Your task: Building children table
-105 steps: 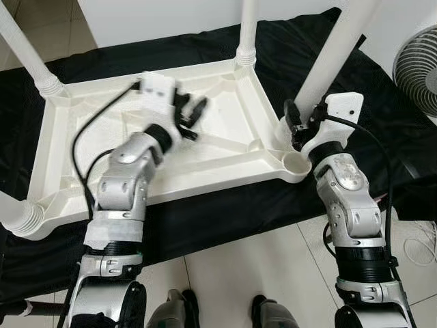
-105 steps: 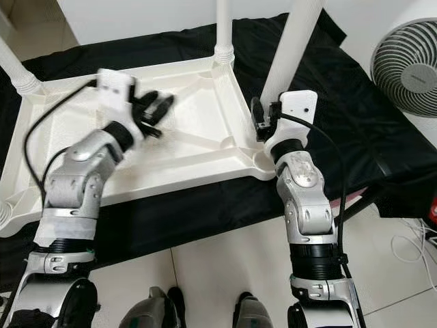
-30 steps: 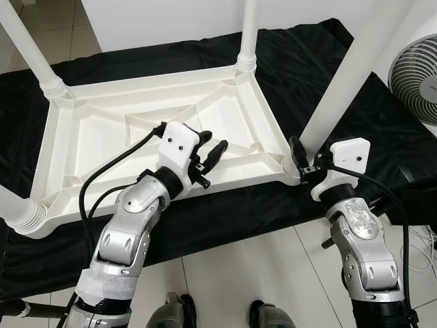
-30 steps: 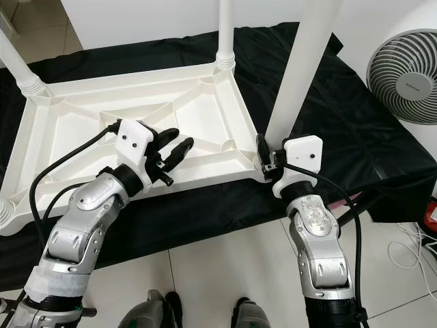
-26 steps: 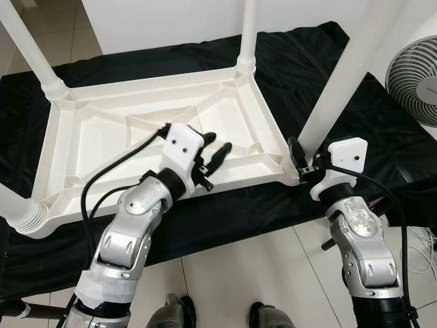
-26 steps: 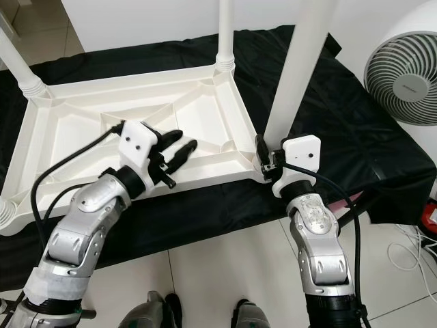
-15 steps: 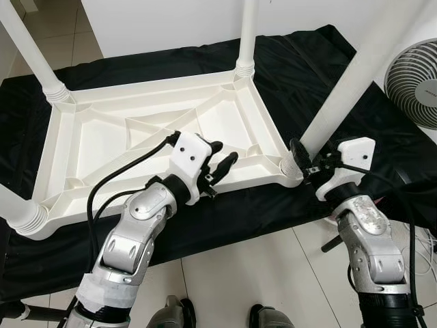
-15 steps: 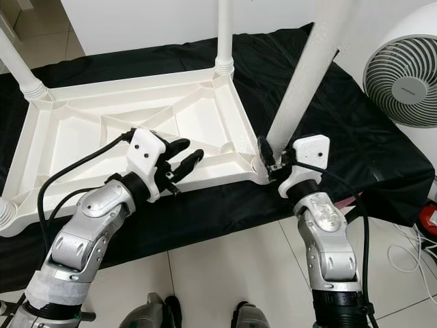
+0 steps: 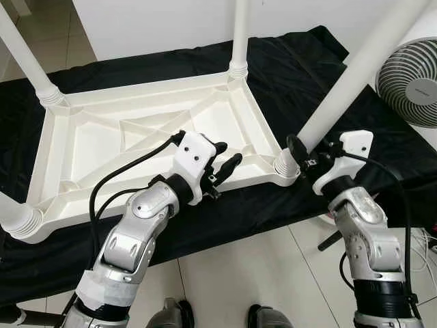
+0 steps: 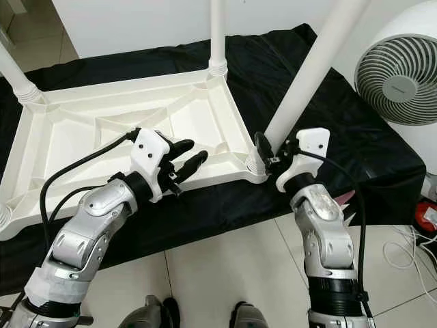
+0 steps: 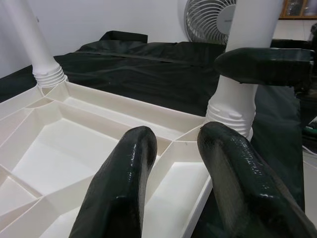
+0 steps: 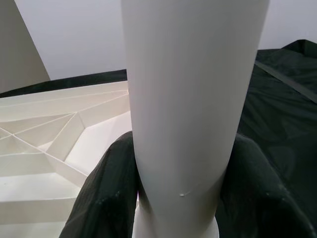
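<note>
Right wrist view shows the right end effector [image 12: 177,198] hugging the leg [image 12: 190,99] to seat it in the table [image 9: 136,137], while the left end effector [image 9: 222,162] waits released.

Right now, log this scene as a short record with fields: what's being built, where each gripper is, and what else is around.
object: white plastic table, upside down on a black cloth
legs: four white legs stand in its corner sockets
near-right leg: leans to the right
right gripper: shut on the near-right leg just above its socket
left gripper: open, over the table's near edge, holding nothing
nearby: a white fan to the right
floor: pale tiles
</note>
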Tool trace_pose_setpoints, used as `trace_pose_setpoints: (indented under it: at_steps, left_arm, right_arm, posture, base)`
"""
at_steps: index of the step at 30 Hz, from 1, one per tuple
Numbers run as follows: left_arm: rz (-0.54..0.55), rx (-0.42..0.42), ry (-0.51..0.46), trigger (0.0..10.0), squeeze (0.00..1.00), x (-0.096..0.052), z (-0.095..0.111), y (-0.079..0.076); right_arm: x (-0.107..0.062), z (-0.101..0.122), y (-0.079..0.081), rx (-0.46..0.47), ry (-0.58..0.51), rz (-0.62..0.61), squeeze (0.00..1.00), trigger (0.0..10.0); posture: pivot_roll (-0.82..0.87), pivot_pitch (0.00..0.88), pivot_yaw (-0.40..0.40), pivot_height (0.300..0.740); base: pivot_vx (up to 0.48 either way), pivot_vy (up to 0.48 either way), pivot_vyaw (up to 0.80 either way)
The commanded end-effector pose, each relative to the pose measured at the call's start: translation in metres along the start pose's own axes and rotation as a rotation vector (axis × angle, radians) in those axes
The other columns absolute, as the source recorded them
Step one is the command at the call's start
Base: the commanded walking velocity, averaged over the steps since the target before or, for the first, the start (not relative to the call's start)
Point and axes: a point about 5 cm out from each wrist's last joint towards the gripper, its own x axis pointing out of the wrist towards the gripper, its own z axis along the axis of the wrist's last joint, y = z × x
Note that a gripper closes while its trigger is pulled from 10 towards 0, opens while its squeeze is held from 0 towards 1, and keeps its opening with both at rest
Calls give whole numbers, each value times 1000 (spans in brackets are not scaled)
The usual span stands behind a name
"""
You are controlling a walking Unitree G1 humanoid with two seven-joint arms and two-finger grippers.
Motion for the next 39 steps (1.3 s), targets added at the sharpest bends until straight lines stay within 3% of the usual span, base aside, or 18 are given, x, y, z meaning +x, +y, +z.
trace_pose_setpoints:
  at_steps: [1, 6, 11, 23, 27, 29, 39]
  left_arm:
    - [-53, 5, -6, 10000, 0, 0, 3, -3]
    - [-46, 4, -8, 10000, 0, 0, 4, -3]
    - [-42, 2, -11, 10000, 0, 0, 5, -3]
    - [-32, -6, -16, 10000, 0, -1, 5, -2]
    - [-26, -7, -17, 10000, 0, -2, 5, -1]
    - [-22, -3, -16, 10000, 0, -2, 5, 0]
    - [-8, 1, -20, 10000, 0, -3, 6, 3]
  right_arm:
    - [-4, -34, -8, 35, 205, -57, 0, 10000]
    - [7, -32, -9, -33, 274, -30, 0, 10000]
    - [11, -33, -5, -43, 311, -6, 0, 10000]
    - [16, -32, 5, -113, 321, 77, 0, 10000]
    - [17, -32, 7, -166, 305, 97, 0, 10000]
    - [18, -26, 12, -198, 239, 117, 0, 10000]
    - [6, -24, 23, -174, 105, 148, 0, 10000]
  posture:
    - [-99, 154, 76, 740]
    - [-98, 155, 71, 740]
    - [-96, 151, 67, 740]
    - [-96, 142, 58, 740]
    - [-100, 140, 60, 740]
    - [-97, 136, 57, 740]
    - [-96, 126, 56, 740]
  base:
    - [0, 0, 0]
    - [0, 0, 0]
    - [0, 0, 0]
    - [0, 0, 0]
    - [0, 0, 0]
    - [0, 0, 0]
    - [0, 0, 0]
